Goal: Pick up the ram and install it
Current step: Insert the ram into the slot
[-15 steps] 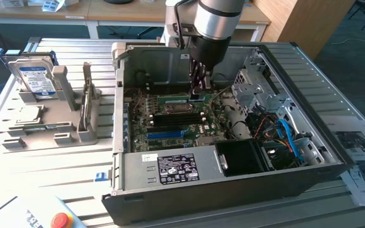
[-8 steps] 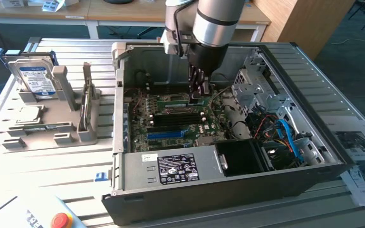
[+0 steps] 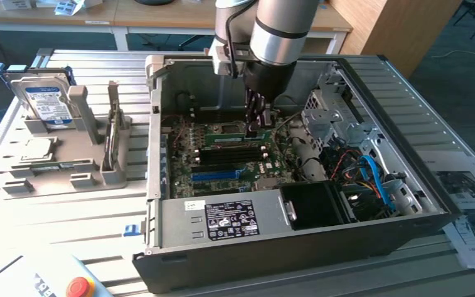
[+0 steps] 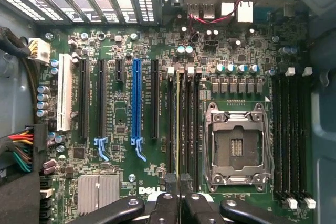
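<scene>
Arm: a Universal Robots arm (image 3: 272, 28) reaches down into an open computer case (image 3: 303, 260) lying on a slatted desk (image 3: 81, 216).
Fingers: the gripper (image 3: 258, 129) (image 4: 178, 181) is low over the motherboard (image 4: 121, 145), and its fingers (image 4: 187, 186) are drawn narrow, pinching the ram between them.
Ram: the ram (image 3: 227, 140) (image 4: 177, 129) is a thin green stick. In the wrist view it is seen edge-on, in line with the dark memory slots (image 4: 185, 124) just beside the processor socket (image 4: 236, 148).
Seating: whether the stick is fully down in a slot cannot be told.
Around it: a long blue slot (image 4: 136, 103) and a white slot (image 4: 64, 93) lie further along the board. A second bank of memory slots (image 4: 291, 135) sits past the socket.
Crowding the case: a labelled power supply (image 3: 229, 219), a black fan housing (image 3: 320, 204), blue cables (image 3: 378, 179) and a metal drive cage (image 3: 336, 117) stand close round the board.
On the desk: at the exterior view's left, a grey fixture (image 3: 89, 179) carries a hard drive (image 3: 44, 102), a square silver chip (image 3: 39, 148) and an upright dark stick (image 3: 114, 136).
Edges: a red button (image 3: 78, 286) and printed sheets (image 3: 472, 198) are cut off by the frame.
Hidden: in the exterior view the gripper's fingertips cover a small part of the ram, and the label text is too small to read.
</scene>
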`<state>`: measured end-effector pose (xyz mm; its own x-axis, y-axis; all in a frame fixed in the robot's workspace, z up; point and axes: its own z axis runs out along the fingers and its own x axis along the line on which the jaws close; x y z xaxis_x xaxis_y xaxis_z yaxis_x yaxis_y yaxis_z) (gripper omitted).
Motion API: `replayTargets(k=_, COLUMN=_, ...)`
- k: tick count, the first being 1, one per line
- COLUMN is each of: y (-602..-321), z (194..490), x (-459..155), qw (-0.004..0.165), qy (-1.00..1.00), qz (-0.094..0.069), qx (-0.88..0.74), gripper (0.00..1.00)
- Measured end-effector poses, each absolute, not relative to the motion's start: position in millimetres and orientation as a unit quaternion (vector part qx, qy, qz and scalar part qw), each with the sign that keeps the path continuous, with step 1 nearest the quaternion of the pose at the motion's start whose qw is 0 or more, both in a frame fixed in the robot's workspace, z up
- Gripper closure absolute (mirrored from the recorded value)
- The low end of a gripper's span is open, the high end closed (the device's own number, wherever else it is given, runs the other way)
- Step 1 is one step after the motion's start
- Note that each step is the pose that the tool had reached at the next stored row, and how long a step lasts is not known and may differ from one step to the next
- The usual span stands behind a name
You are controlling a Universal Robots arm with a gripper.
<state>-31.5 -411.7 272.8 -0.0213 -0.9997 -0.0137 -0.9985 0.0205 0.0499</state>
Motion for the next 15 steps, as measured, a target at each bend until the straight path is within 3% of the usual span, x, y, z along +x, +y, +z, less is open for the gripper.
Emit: replayTargets(k=15, y=-417.2, z=265.9, x=-32.6, qw=0.013, qy=-0.714, qz=-0.023, qx=0.699, gripper=0.88)
